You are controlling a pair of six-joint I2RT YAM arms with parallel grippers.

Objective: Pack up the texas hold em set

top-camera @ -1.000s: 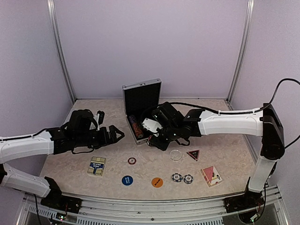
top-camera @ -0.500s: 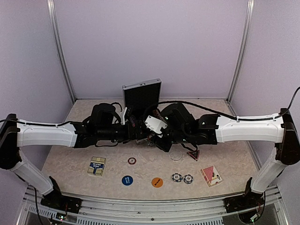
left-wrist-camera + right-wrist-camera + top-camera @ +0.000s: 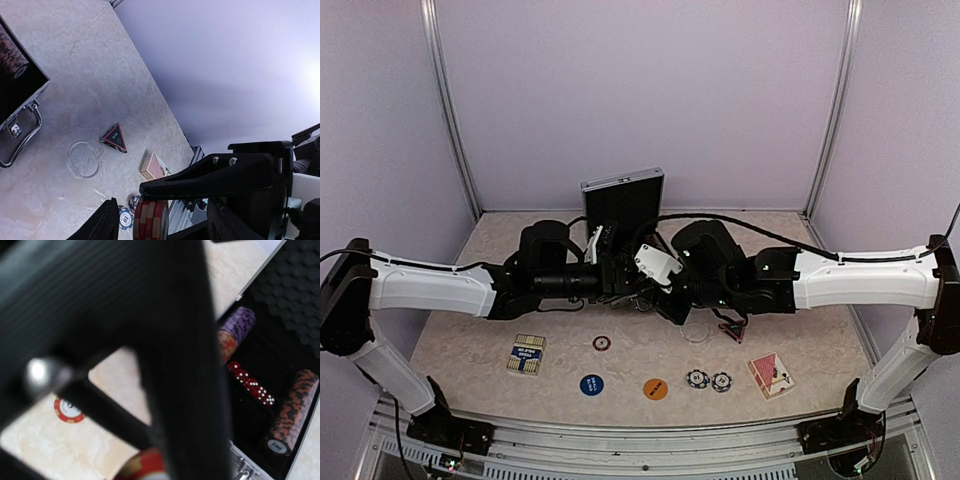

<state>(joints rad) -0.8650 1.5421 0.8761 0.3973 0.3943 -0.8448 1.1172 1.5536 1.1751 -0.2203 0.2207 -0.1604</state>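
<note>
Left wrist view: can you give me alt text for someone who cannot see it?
A stack of red-and-cream striped chips sits between the left arm's dark fingers at the bottom edge. Beyond, on the pale table, lie a clear disc, a dark triangle and a red-backed card deck; the open case's handle shows at left.

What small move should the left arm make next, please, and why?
Probably close the left jaws onto the chips: the red stack sits between them with gaps on either side, while the right jaws appear to pinch it, so the handover isn't secured yet.
</note>
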